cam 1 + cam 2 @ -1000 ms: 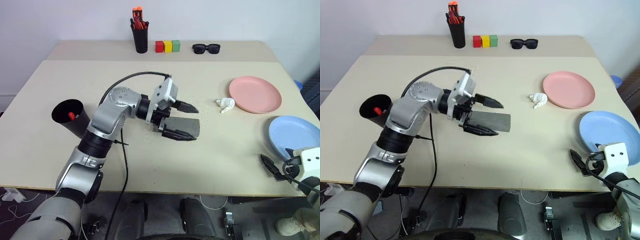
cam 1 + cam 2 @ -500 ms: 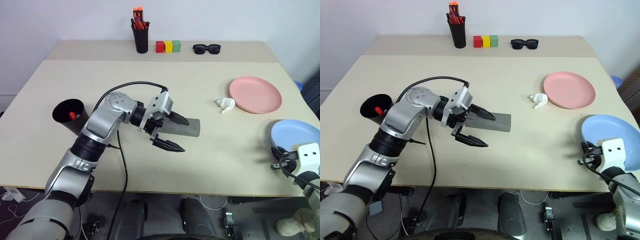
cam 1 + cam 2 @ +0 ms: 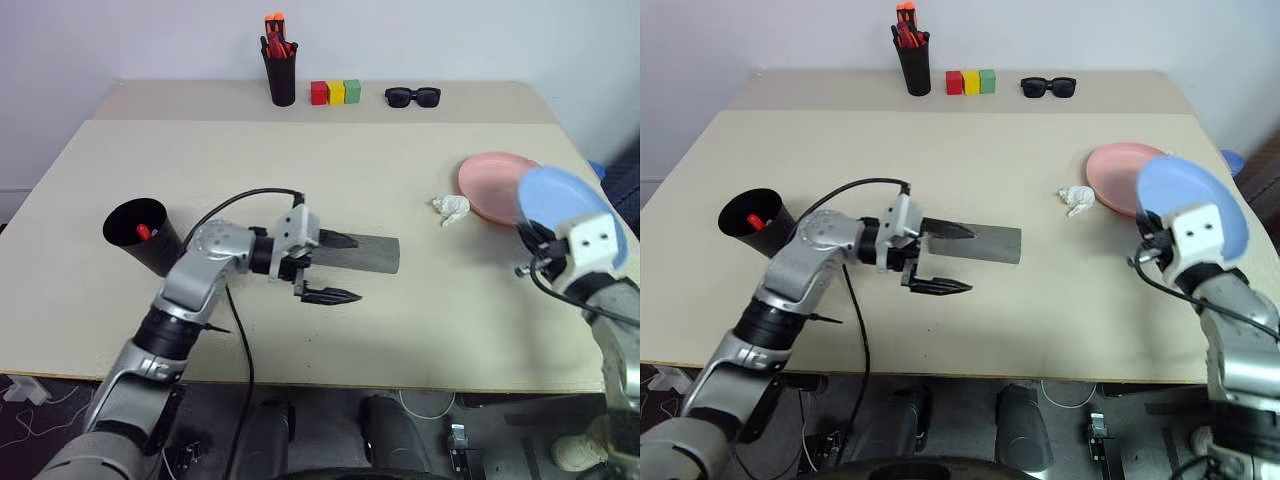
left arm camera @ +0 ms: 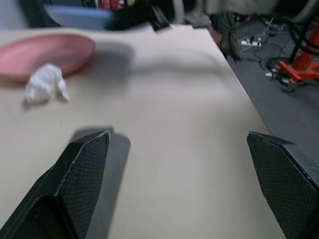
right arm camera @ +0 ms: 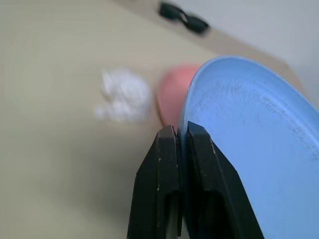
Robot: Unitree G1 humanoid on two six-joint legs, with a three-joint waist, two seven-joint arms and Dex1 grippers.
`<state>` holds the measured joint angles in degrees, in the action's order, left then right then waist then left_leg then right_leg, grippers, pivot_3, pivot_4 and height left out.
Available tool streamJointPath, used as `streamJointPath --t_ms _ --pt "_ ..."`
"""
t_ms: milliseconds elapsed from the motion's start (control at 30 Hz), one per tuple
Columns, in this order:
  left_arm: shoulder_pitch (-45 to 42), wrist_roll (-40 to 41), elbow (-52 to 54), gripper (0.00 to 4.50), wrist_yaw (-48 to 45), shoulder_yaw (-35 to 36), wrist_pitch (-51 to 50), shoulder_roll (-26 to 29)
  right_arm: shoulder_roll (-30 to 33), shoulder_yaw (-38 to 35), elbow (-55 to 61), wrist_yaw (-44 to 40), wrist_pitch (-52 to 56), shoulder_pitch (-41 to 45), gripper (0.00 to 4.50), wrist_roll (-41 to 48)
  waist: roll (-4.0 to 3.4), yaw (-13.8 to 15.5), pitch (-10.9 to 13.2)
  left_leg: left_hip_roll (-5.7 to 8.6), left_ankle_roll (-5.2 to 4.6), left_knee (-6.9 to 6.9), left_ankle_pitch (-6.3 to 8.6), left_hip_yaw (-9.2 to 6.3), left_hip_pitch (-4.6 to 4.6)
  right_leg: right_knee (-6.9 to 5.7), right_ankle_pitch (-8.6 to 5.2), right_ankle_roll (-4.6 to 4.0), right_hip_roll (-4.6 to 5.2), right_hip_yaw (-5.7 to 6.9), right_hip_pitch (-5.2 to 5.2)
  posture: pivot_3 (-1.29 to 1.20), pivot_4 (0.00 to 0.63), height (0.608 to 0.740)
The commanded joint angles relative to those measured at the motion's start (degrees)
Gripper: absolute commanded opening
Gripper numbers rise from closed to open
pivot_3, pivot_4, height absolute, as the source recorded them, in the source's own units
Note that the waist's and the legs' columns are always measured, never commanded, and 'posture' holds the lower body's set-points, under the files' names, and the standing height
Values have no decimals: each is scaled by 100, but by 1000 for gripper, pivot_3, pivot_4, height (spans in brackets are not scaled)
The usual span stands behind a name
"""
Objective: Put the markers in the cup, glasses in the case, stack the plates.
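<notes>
The right jaws (image 5: 180, 144) are pressed together on the rim of the blue plate (image 5: 259, 144), one finger on each face of it. They hold it tilted, off the counter (image 3: 420, 180), with its rim overlapping the near edge of the pink plate (image 3: 490, 185) in the head views. The pink plate lies flat on the counter just beyond these jaws. Beside it, on the side toward the left arm, is a crumpled white wad (image 3: 451, 208).

The left jaws (image 3: 335, 267) are spread wide and hold nothing. One finger (image 3: 336, 239) lies over the near end of the grey case (image 3: 372, 254); the other (image 3: 330, 294) hangs over bare counter on the robot's side of it. The case lies flat with its lid shut, stretching away from these jaws toward the right arm. Whether the upper finger touches the case cannot be told.

Behind the left jaws, past the arm's elbow, the black cup (image 3: 143, 235) stands near the counter's left edge with a red-tipped marker (image 3: 144, 232) showing inside.

Far beyond both jaws, along the back of the counter, are a black holder of orange-red pens (image 3: 281, 70), a row of red, yellow and green blocks (image 3: 335, 93), and black sunglasses (image 3: 412, 97).
</notes>
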<state>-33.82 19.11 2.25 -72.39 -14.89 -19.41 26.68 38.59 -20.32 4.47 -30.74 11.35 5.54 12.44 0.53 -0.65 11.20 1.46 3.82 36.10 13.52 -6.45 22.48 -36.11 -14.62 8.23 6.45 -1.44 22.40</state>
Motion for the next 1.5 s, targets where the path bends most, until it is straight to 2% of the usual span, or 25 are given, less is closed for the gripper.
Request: streamJointPath --t_ms 33,300,433,633,800,967,1133,1367,1467,1500 --pt "68 300 447 4500 -79 75 -432 186 190 269 -599 -208 -335 562 18 -194 1 -8 0 0 0 1 0 0 2 1 0 0 0 0 -1 0 150 740" --pt "425 381 1081 4500 275 176 -735 416 382 1063 -3899 -652 -1843 2507 18 -844 -5 -71 4 -2 0 -8 0 4 -3 -1 1 0 -1 -2 5 0 150 740" --pt "521 404 1233 4500 435 219 -829 489 378 1279 -5046 -783 -2390 3184 1494 -1028 -5 -70 6 0 0 -10 0 5 0 2 2 0 -1 -2 6 0 150 740" --pt "608 417 1339 4500 593 215 -900 530 232 1229 -5381 -838 -2797 3605 4465 -898 -5 -93 6 -1 0 -10 0 5 -1 2 2 0 -1 -2 6 0 150 740" --pt "596 428 1332 4500 688 183 -923 498 -47 1042 -4402 -1598 -2245 3375 4465 -87 -5 -171 6 -1 1 -9 0 3 -1 1 2 1 -1 -2 5 0 150 740" --pt "526 407 1261 4500 736 147 -894 471 -133 1182 -3854 -2043 -1775 3058 4465 114 -5 -182 6 -1 1 -9 0 1 -2 -1 2 1 -1 -2 5 0 150 740" --pt "447 370 1200 4500 827 142 -851 421 -262 1369 -4326 -1867 -1880 3174 4465 -211 -5 -183 6 0 1 -8 0 2 -2 -1 2 1 -1 -2 5 0 150 740" --pt "420 346 1267 4500 963 199 -866 490 -465 1773 -5974 -1199 -2671 3772 4465 -1034 -6 -193 6 0 1 -11 0 4 -2 -1 2 0 -1 -3 8 0 150 740" --pt "458 376 1331 4500 1015 228 -905 534 -514 1811 -6393 -1010 -2866 3983 3634 -1162 -6 -193 6 0 1 -10 0 3 -1 0 3 1 -1 -3 8 0 150 740" --pt "471 384 1346 4500 1034 235 -915 548 -523 1814 -6463 -992 -2934 4030 3162 -1187 -6 -193 6 0 1 -10 -1 4 -1 0 3 1 -1 -3 8 0 150 740"
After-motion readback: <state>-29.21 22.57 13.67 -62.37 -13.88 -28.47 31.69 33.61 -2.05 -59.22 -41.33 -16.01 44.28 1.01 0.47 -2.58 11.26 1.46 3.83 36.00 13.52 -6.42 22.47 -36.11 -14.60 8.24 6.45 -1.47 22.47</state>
